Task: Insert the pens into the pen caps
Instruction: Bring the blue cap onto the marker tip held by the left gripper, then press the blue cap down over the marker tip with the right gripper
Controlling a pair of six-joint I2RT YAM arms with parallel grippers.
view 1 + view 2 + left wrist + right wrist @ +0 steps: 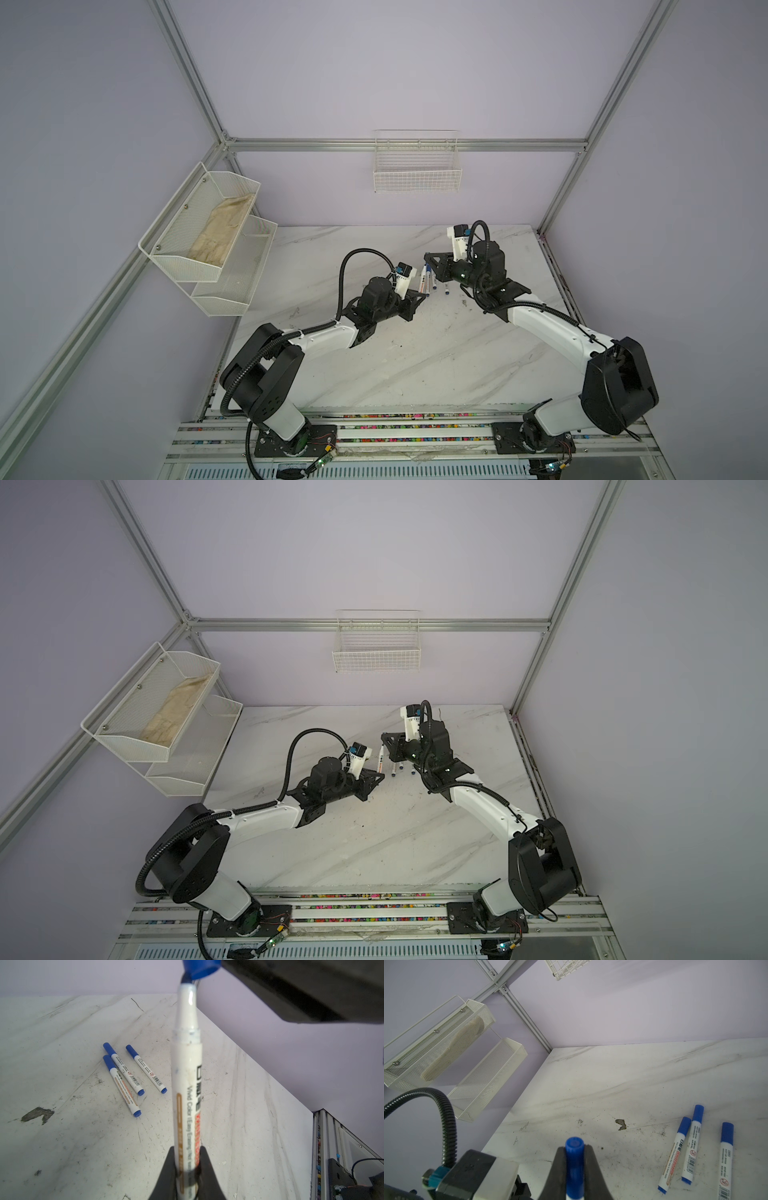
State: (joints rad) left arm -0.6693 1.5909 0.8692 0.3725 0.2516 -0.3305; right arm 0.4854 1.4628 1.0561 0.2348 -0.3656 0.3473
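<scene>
Blue pen cap point(574, 1144) is sitting clamped in your right gripper point(574, 1150); your left gripper point(188, 1151) is gripping an uncapped pen point(187, 1068), tip meeting the cap's mouth.

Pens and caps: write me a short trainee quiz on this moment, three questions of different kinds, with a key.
1. Multiple choice: how many capped pens lie on the table? A two, B three, C five.
2. True or false: the left gripper is shut on the uncapped pen.
3. Fill in: the right gripper is shut on a blue ___, which meets the uncapped pen's tip.
Key: 1 B; 2 true; 3 cap.
</scene>
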